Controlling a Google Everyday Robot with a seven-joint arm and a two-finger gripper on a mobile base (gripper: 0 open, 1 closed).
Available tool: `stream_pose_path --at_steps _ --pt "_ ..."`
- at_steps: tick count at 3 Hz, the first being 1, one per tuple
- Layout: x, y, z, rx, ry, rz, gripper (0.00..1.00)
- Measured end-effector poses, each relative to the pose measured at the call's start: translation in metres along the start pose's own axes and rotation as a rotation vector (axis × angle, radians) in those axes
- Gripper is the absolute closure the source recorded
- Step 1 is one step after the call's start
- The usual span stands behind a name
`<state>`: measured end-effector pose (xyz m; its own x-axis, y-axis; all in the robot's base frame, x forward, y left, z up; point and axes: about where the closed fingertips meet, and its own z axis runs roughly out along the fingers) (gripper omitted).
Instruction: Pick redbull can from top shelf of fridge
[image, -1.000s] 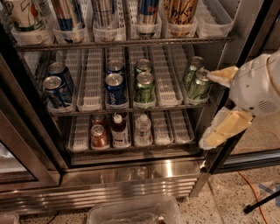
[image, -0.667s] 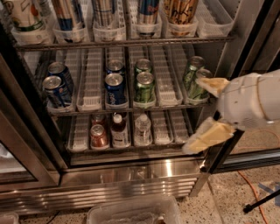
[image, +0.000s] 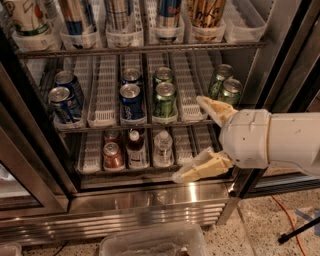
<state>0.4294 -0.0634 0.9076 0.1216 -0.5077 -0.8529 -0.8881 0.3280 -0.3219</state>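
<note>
Facing the fridge (image: 150, 202), I judge this to be the approach, well before any grasp. Its top shelf (image: 140, 50) runs across the upper edge of the view, a wire rack with clear lane trays and a thin front rail. My gripper (image: 187, 139) hangs far below that on the right side, level with the middle and lower racks. Its two pale fingers are spread wide. One points up and left near the green cans (image: 225, 87) at the right of the middle rack, and the other angles down toward the lower rack's front edge. Nothing is between them.

The redbull can (image: 168, 14) stands upright in a lane tray on the top shelf, right of centre. Only its lower body is in view, blue and silver with a red mark. Just to its right is the tan-and-black patterned can (image: 205, 12), and to its left a silver can (image: 118, 11), each in its own lane.

Next, I think, I must lift the gripper above the middle rack and line it up with the redbull's lane. Then I enter over the front rail, with the fingers wide enough to pass both sides without nudging either neighbour.
</note>
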Motion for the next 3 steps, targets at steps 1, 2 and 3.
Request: stream_pose_path --at_steps 1,2,3 --pt "-0.029 0.007 0.012 0.005 -0.157 0.09 0.0" --pt "-0.057 0.009 0.015 0.044 -0.231 0.201 0.0" --pt "-0.057 0.009 0.015 0.044 -0.231 0.2 0.0"
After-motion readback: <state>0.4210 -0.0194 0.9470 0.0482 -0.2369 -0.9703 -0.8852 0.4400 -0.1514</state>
